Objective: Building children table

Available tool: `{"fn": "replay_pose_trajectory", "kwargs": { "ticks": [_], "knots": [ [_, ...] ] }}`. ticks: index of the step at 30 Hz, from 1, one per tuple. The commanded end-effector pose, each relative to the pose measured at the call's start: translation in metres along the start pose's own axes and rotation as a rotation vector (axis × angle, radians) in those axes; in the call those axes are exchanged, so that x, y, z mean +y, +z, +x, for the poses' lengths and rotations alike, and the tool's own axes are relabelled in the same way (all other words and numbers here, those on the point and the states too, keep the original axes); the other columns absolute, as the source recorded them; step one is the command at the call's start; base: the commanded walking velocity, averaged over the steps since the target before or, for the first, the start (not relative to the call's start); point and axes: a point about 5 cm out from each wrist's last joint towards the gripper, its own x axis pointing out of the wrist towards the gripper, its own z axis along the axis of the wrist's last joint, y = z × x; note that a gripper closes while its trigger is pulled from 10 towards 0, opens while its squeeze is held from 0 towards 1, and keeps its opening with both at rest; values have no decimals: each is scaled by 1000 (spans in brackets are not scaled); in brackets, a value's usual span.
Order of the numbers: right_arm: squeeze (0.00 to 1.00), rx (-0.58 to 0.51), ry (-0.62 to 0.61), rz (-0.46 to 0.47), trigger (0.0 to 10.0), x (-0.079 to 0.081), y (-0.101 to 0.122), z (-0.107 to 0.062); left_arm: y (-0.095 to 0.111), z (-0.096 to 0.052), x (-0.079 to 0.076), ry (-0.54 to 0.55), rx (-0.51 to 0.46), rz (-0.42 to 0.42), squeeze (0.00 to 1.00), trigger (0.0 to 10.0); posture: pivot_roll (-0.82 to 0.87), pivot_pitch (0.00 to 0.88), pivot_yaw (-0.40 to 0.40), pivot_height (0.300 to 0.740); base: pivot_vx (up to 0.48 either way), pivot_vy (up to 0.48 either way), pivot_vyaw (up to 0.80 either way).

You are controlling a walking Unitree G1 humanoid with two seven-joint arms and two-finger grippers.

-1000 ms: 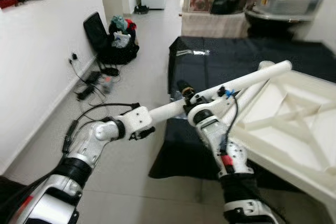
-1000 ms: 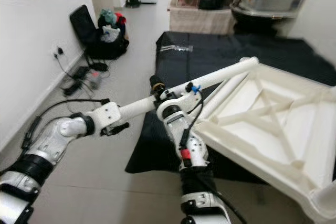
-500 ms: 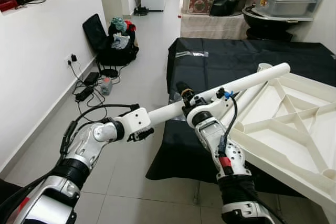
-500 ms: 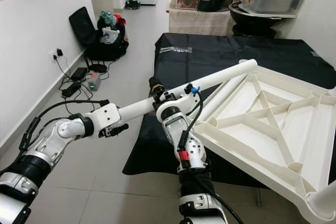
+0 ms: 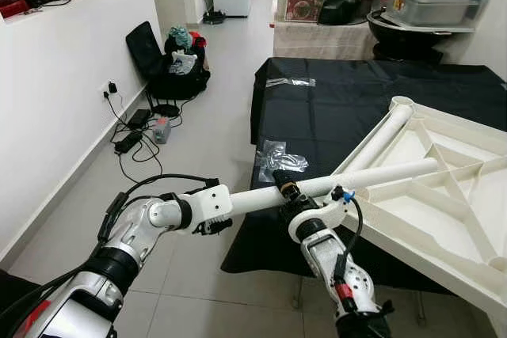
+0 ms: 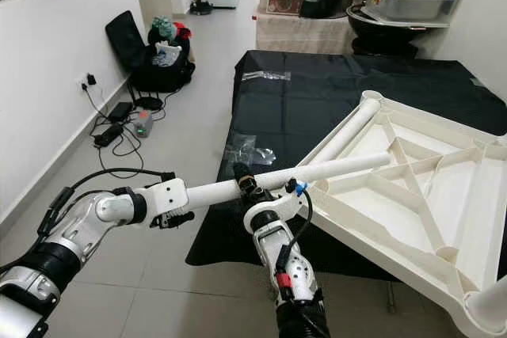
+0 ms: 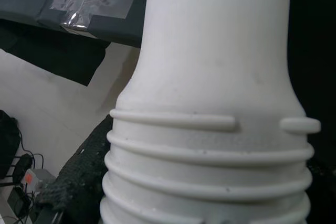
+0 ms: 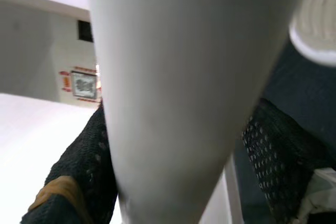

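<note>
While both arms reach forward, a long white table leg (image 5: 333, 187) lies nearly level between them, above the floor and the near edge of a black cloth (image 5: 333, 108). The leg is a smooth, matte plastic tube, off-white, slightly tapered; the left wrist view shows its end ringed with raised ridges like a screw thread. The left gripper (image 5: 207, 215) clasps that ridged end, its black mesh-covered fingers (image 7: 79, 177) pressed against the tube's side. The right gripper (image 5: 289, 195) is clamped round the leg about midway along, with a dark finger (image 8: 79, 171) on each side of the tube in the right wrist view. The leg's far tip reaches over the rim of the upturned tabletop (image 5: 444, 219).

That tabletop is the same off-white plastic, lying underside up on the black cloth, to the robot's right. Its underside shows a raised rim and stiffening ribs that cross diagonally, forming triangular pockets. A second white leg (image 5: 380, 140) lies along its left edge, and its open round end sits at the far corner.

A crumpled clear plastic bag (image 5: 277, 160) rests on the cloth just beyond the held leg. Further off, a black backpack (image 5: 170, 61) leans by the white wall, with cables and a power strip (image 5: 127, 142) on the tiled floor.
</note>
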Motion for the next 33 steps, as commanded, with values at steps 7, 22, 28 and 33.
{"fn": "replay_pose_trajectory", "kwargs": {
  "ticks": [7, 22, 28, 33],
  "knots": [
    [0, 69, 168, 91, 10000, 125, -33, 41, 14, -7, 25, 122, -80, -18, 0, 9373, 97, 0, -68, 740, 0, 0, 0],
    [0, 69, 168, 91, 10000, 125, -33, 41, 14, -7, 25, 122, -80, -18, 0, 9373, 97, 0, -68, 740, 0, 0, 0],
    [0, -88, 237, 135, 10000, 118, -6, 44, 62, 20, 9, 44, -251, 77, 0, 10000, 78, 0, 0, 740, 0, 0, 0],
    [0, -126, 249, 116, 10000, 116, 4, 40, 58, 19, 8, 52, -240, 62, 0, 10000, 72, 0, 0, 740, 0, 0, 0]
  ]
}}
